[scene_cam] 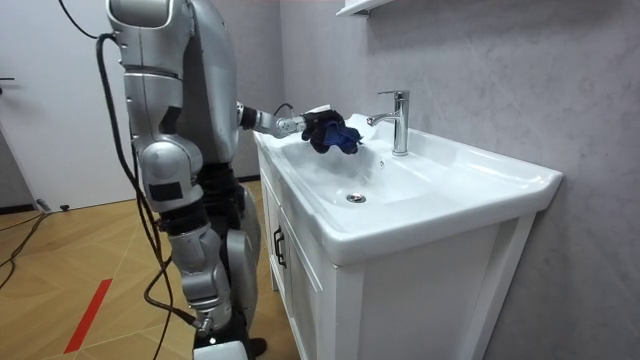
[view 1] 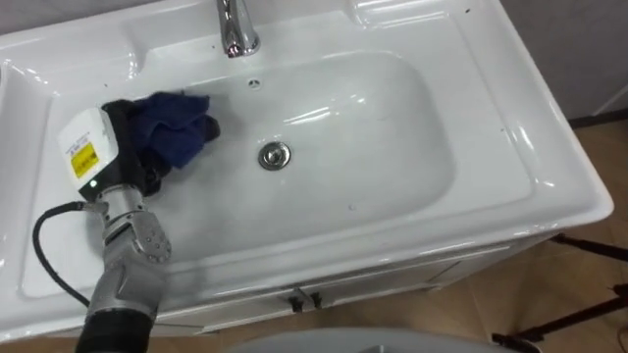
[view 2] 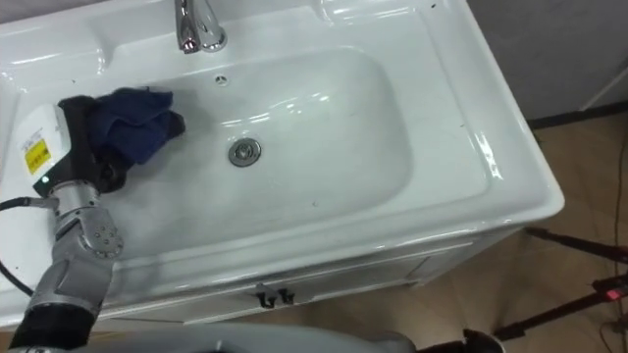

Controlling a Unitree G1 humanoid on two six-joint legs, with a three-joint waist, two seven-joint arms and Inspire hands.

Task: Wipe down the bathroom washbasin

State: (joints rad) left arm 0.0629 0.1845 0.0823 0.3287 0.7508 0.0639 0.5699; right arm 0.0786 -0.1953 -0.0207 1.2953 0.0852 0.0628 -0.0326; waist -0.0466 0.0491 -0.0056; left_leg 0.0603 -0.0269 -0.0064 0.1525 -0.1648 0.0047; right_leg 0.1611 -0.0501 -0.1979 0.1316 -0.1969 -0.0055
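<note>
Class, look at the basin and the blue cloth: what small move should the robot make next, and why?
Probably sweep the left hand and the blue cloth rightwards across the bowl toward the drain. The cloth is bunched at the left side of the basin, so the middle and right of the bowl may still need wiping.

The basin [view 1: 392, 127] is plain glossy white. At its 9 o'clock lies a dark blue, unpatterned cloth [view 1: 177, 127], by the black left hand [view 1: 128, 123] with its yellow label. The faucet [view 1: 235, 29] and drain [view 1: 276, 155] are chrome. The wall [scene_cam: 480, 70] is mottled grey and the floor [scene_cam: 60, 260] is herringbone wood with a red stripe [scene_cam: 88, 315].
</note>
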